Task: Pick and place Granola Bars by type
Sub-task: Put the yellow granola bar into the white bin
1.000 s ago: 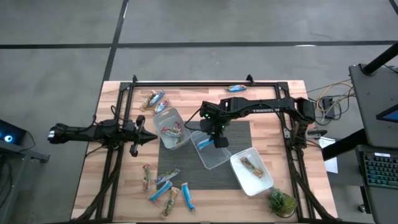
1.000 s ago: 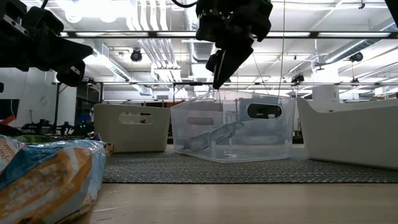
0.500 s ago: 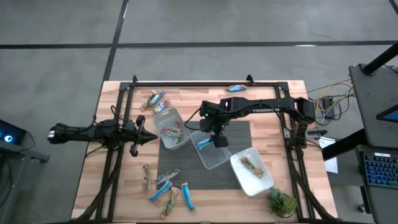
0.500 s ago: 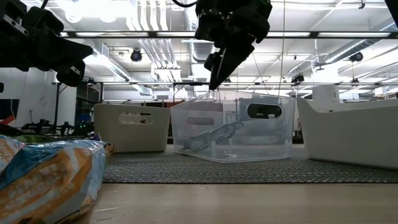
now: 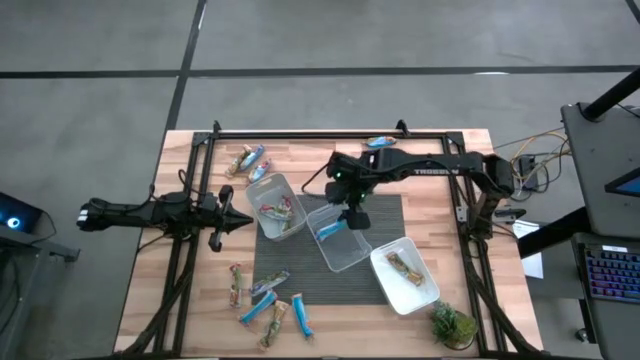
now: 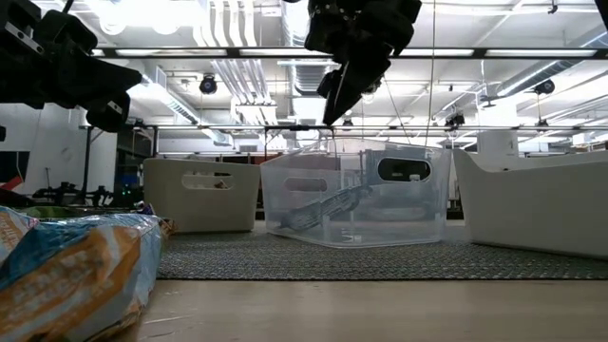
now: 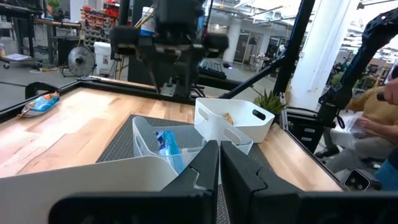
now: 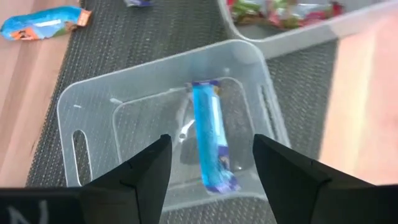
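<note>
A: Start at the left of the high view; what is there?

B: The left gripper (image 5: 243,222) sits at centre left, over the wooden table (image 5: 450,200), just beside the left tub (image 5: 275,205); its fingers (image 7: 208,163) are pressed together and hold nothing.

A: And the bars near it?

B: Two or three bars (image 5: 248,160) lie at upper left of the table; a loose cluster of bars (image 5: 265,298) lies at lower left, partly on the dark mat (image 5: 385,215), blue ones and tan ones mixed; how many, I cannot count exactly.

A: Moving toward the middle?

B: The left tub holds bars with red-green print (image 5: 280,212); next to it, on the mat, stands the clear middle tub (image 5: 348,255), with one blue bar (image 8: 210,135) lying inside on its floor.

A: Where is the right gripper?

B: The right gripper (image 5: 355,217) hangs above the middle tub, near centre frame; its fingers (image 8: 137,177) are partly open with nothing between them; the blue bar lies well below them, untouched.

A: Further right?

B: Another blue bar (image 5: 380,141) lies at the top edge of the table; the right tub (image 5: 395,290), white, sits lower right of centre with a tan bar (image 5: 404,267) inside; a small green plant (image 5: 452,324) stands at the lower right corner.
</note>
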`<state>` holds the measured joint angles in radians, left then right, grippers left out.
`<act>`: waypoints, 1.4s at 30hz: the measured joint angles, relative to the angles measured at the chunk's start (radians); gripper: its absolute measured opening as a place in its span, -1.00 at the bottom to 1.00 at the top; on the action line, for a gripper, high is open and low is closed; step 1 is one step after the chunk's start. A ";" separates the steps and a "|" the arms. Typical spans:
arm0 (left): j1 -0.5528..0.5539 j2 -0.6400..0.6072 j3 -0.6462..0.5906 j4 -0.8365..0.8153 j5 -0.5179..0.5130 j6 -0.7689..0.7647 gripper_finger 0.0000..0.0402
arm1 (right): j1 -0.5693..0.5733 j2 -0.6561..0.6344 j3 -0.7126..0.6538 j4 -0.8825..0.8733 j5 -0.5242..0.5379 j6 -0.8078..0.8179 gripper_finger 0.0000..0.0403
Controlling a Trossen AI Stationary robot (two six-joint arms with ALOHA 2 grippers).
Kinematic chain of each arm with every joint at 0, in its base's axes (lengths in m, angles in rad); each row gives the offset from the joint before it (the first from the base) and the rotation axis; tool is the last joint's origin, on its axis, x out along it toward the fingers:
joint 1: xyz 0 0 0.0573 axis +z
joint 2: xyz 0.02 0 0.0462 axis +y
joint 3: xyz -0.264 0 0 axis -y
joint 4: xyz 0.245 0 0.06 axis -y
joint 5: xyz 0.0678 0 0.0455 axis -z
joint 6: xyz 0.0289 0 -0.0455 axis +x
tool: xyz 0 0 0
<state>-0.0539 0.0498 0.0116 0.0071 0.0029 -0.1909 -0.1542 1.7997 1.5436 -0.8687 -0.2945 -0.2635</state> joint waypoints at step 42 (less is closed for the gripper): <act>0.000 0.000 0.000 0.000 0.000 0.000 -1.00 | -0.606 -0.126 0.000 -0.120 0.218 -0.228 0.06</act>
<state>-0.0539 0.0494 0.0117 0.0074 0.0032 -0.1906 -0.7597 1.6734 1.5440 -0.9884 -0.0765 -0.4919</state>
